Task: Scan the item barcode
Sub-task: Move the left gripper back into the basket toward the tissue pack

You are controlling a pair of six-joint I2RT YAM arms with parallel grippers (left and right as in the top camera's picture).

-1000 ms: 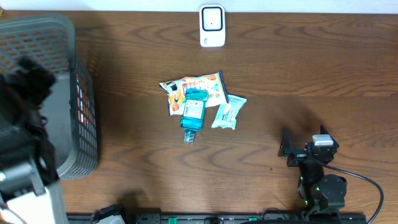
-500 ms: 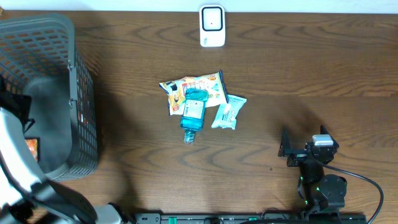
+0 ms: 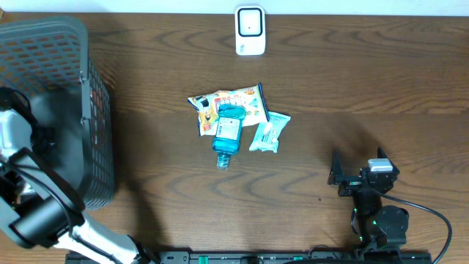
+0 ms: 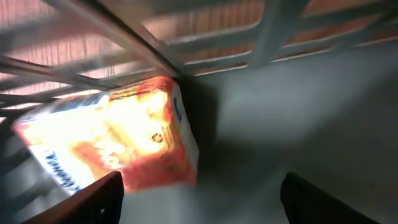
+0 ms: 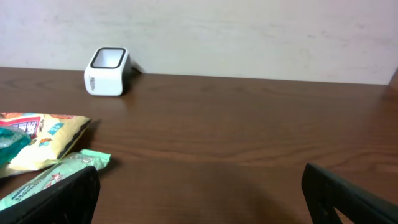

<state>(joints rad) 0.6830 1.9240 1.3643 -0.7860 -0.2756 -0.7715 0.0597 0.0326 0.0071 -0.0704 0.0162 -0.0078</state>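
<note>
Closing now risks a corner slip: the box (image 4: 112, 134) lies against the basket (image 4: 273, 25) wall, off-centre of the left pincer (image 4: 202, 193), whose fingers stand apart. The right pincer (image 5: 199, 193) is likewise apart and empty.

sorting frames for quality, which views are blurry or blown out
Left wrist: heavy motion blur, box glaring and washed out, basket bars smeared. Overhead: sharp at the scanner, left arm blurred. Right wrist: sharp, evenly lit, no glare.

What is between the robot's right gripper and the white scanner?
Just bare wooden table between the right gripper and the scanner, clear in the overhead view.
</note>
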